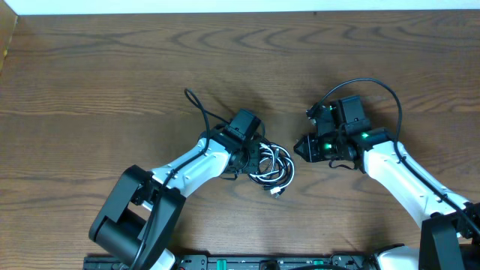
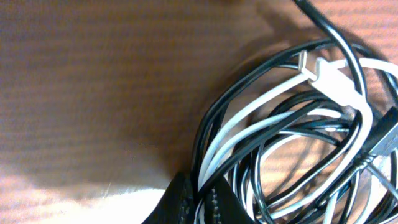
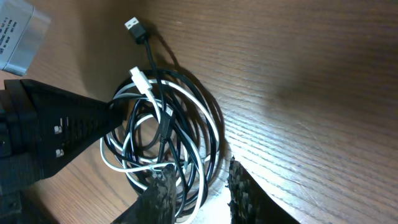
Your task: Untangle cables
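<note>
Cables (image 1: 273,166) coiled, clenched in left pincer (image 2: 198,198); right pincer (image 3: 199,171) parted just beside.

no readable text; the grey label (image 3: 15,31) carries print too small to read
</note>
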`<state>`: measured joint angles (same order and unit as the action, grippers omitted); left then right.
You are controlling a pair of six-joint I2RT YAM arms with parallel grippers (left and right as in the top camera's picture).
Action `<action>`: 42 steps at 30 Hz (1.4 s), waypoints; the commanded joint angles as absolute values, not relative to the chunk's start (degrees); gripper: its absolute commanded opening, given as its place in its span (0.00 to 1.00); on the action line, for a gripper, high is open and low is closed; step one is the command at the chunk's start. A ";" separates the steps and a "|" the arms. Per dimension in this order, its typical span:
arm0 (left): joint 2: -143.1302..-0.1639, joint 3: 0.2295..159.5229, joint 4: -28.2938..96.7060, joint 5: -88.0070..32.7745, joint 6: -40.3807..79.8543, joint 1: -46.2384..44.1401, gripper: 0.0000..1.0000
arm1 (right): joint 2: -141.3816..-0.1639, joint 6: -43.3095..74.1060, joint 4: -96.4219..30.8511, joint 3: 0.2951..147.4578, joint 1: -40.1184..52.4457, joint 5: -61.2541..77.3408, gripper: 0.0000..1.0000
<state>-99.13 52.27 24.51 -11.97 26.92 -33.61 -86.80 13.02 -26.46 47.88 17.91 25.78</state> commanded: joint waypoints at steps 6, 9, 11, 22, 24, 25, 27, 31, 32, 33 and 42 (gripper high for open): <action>-85.12 50.78 25.58 -13.61 25.56 -32.42 0.08 | -85.84 11.92 -26.35 48.05 18.85 24.34 0.25; -80.23 50.78 25.56 -15.90 25.56 -32.42 0.08 | -85.84 11.92 -26.15 48.05 18.85 24.34 0.26; -78.08 50.78 25.56 -17.39 25.54 -32.42 0.08 | -85.84 11.92 -25.87 48.05 18.85 25.04 0.27; -76.55 50.78 22.63 -23.35 25.61 -32.42 0.08 | -85.84 11.90 -24.71 48.05 18.92 38.02 0.39; -76.55 50.78 20.01 -26.06 25.76 -32.42 0.08 | -85.84 11.92 -24.71 48.05 19.31 38.11 0.40; -76.55 50.78 18.76 -27.03 26.06 -32.42 0.08 | -85.84 11.92 -24.71 48.05 19.57 38.11 0.40; -76.53 50.78 16.95 -27.90 27.42 -32.42 0.08 | -85.84 11.92 -24.69 48.03 20.38 38.11 0.40; -76.53 50.78 15.44 -27.94 29.63 -32.42 0.08 | -85.84 11.92 -24.64 48.05 22.26 37.36 0.41; -76.53 50.78 15.27 -28.08 30.17 -32.45 0.08 | -85.84 11.94 -24.64 48.05 22.63 36.62 0.41; -76.53 50.78 15.03 -28.49 30.92 -32.42 0.08 | -85.84 11.94 -24.64 48.05 23.07 35.53 0.40; -76.53 50.78 5.39 -41.91 33.89 -32.42 0.08 | -85.89 16.64 -24.69 48.03 26.41 19.16 0.38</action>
